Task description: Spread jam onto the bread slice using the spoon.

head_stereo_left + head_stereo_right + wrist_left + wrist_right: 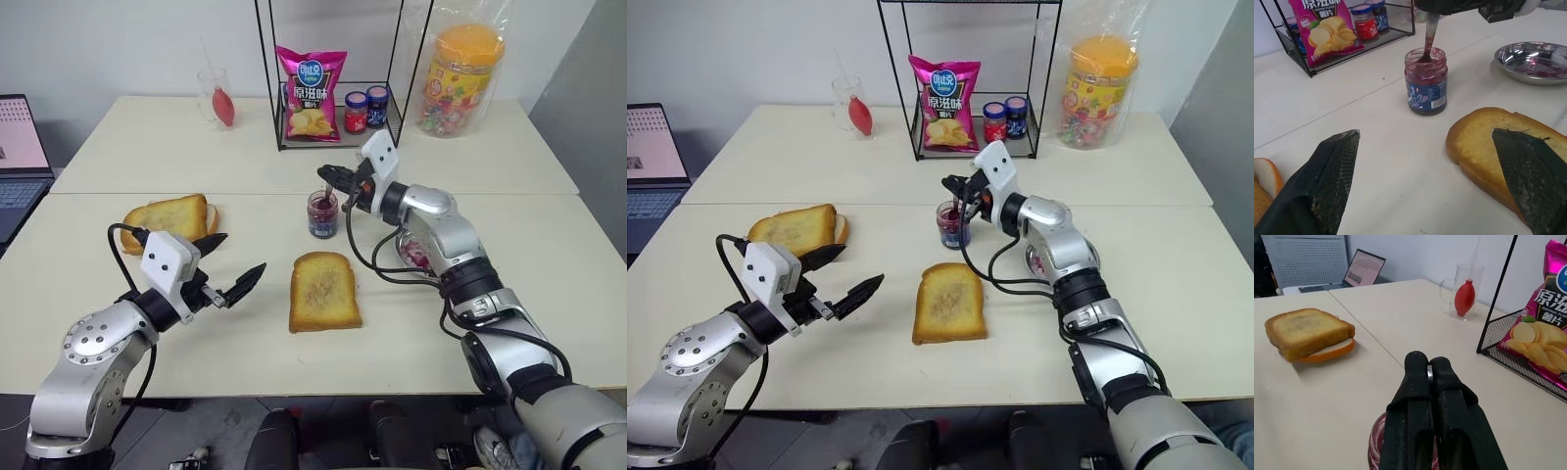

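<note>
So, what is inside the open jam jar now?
The jam jar holds dark jam and the spoon, bowl down, held by the right gripper. The bowl's tip is covered by jam.

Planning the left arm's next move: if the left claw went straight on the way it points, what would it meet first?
Probably the bread slice: the open left claw points at its near edge. Beyond stands the jam jar. Depth is hard to judge.
</note>
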{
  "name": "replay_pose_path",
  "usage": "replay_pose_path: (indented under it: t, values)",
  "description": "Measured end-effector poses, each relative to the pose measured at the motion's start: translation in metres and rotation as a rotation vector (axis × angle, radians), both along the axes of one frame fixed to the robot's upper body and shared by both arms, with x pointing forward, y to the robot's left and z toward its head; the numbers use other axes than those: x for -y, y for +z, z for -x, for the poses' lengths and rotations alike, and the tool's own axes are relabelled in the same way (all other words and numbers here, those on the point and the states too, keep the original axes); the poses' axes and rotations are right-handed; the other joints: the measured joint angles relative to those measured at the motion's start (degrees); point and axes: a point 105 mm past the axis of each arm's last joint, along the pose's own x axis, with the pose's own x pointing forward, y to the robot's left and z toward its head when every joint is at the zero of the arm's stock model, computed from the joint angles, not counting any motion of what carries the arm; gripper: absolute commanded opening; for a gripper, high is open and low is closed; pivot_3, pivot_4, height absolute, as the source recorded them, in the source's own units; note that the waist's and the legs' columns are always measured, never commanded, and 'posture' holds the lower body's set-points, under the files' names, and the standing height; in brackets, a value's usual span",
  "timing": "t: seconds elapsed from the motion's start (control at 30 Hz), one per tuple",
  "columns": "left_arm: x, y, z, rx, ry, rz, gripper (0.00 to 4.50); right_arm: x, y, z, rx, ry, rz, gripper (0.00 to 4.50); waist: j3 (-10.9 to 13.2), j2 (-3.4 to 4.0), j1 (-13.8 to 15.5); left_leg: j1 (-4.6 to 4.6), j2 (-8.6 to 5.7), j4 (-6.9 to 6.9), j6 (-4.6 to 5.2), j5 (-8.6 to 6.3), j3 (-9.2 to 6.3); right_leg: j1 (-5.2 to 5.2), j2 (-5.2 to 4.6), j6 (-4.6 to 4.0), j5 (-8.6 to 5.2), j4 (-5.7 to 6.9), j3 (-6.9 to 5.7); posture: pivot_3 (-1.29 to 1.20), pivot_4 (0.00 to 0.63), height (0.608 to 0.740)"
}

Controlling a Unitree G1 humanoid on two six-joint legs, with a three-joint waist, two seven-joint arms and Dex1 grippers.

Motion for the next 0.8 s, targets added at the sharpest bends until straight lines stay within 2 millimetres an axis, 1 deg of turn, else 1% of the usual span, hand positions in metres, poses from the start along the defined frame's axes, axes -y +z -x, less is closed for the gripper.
replay_pose_path:
  t: [0.1, 0.23, 0.4, 0.57, 0.8]
  values:
    - [-0.001, -0.001, 0.0, -0.002, 0.003, -0.005, 4.5, -0.005, -0.001, 0.002, -0.01, 0.022, 0.005, 0.04, 0.0, 0.0, 0.0, 0.01, 0.0, 0.0, 0.0, 0.0, -0.01, 0.0, 0.0, 0.0, 0.0, 0.02, -0.01, 0.0, 0.15, 0.74]
    - [-0.001, -0.001, 0.0, 0.0, 0.005, -0.009, 4.5, -0.012, -0.01, 0.003, -0.104, 0.028, 0.01, 0.04, 0.0, 0.0, 0.0, 0.01, 0.0, 0.0, 0.0, 0.0, -0.02, 0.0, 0.0, -0.01, 0.0, 0.03, -0.01, 0.0, 0.15, 0.74]
    - [0.0, -0.002, 0.0, -0.002, 0.002, -0.012, 4.5, -0.01, -0.015, 0.001, -0.198, 0.01, -0.01, 0.04, 0.0, 0.0, 0.0, 0.01, 0.0, 0.0, 0.0, 0.0, -0.02, 0.01, 0.0, -0.01, 0.0, 0.03, -0.01, 0.0, 0.15, 0.74]
    - [0.004, -0.004, -0.001, -0.008, -0.009, -0.014, 4.5, -0.004, -0.01, -0.002, -0.295, -0.019, -0.098, 0.04, 0.0, 0.0, -0.1, 0.01, 0.0, 0.0, 0.0, 0.0, -0.02, 0.0, 0.0, -0.01, 0.0, 0.03, -0.02, 0.0, 0.15, 0.74]
    - [0.007, -0.001, -0.004, 0.007, -0.02, -0.015, 4.5, 0.001, 0.005, -0.007, -0.375, -0.047, -0.208, 0.04, 0.0, 0.0, -0.1, 0.01, 0.0, 0.0, 0.0, 0.0, -0.02, 0.0, 0.0, -0.01, 0.0, 0.03, -0.02, 0.0, 0.15, 0.74]
